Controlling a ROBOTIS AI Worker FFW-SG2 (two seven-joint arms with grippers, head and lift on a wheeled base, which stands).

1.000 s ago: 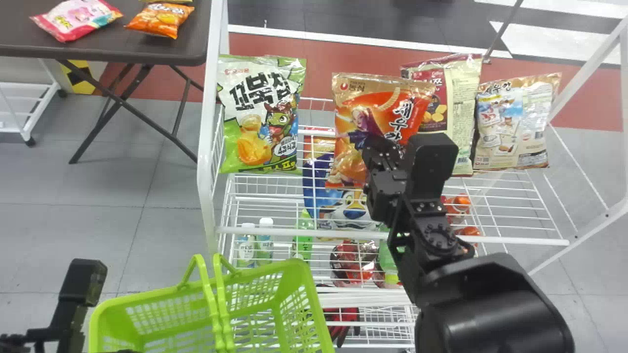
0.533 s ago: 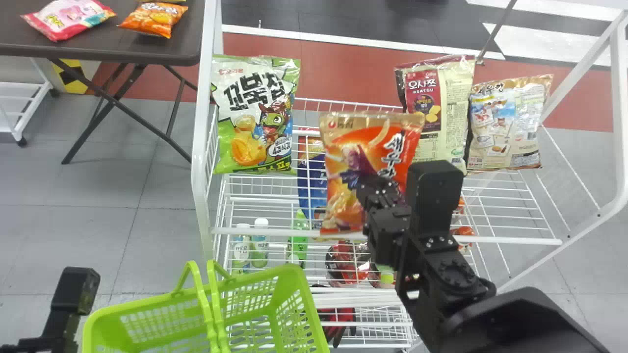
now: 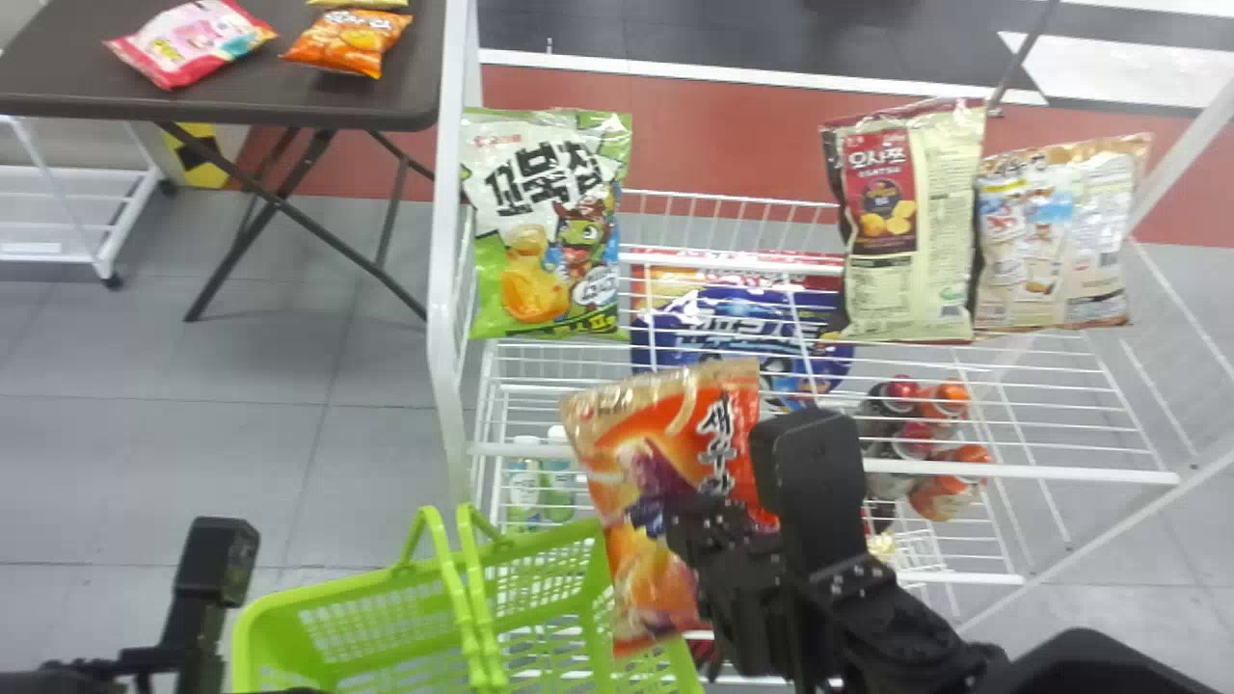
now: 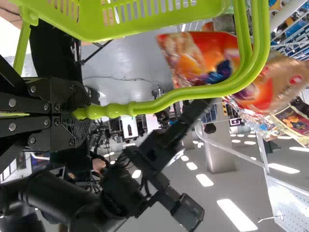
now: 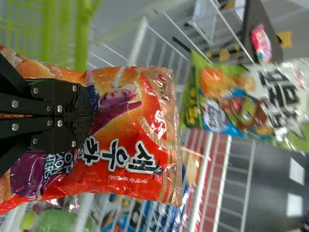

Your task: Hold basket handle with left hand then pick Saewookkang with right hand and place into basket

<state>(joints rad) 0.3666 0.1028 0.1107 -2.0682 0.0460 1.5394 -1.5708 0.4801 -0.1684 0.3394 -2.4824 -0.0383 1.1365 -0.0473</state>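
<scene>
My right gripper [image 3: 680, 520] grips the orange Saewookkang bag [image 3: 627, 453], which hangs tilted at the basket's right side, in front of the rack. In the right wrist view the gripper [image 5: 89, 115] is shut on the front of the bag [image 5: 140, 125]. My left arm [image 3: 193, 617] is at the lower left, beside the green basket [image 3: 337, 588]. In the left wrist view my left gripper [image 4: 82, 112] is shut on the basket handle [image 4: 193, 93], with the Saewookkang bag [image 4: 203, 58] behind the handle's bend.
The white wire rack [image 3: 829, 469] carries a green snack bag [image 3: 545, 231], a cream and maroon bag [image 3: 911, 222] and a beige bag [image 3: 1060, 236] on top. Bottles and cans stand lower. A dark table [image 3: 260, 96] with small snack packs is at the far left.
My right gripper has brought the Saewookkang bag down and left, from the rack's top toward the basket, and the bag has tilted. The head view has shifted slightly.
</scene>
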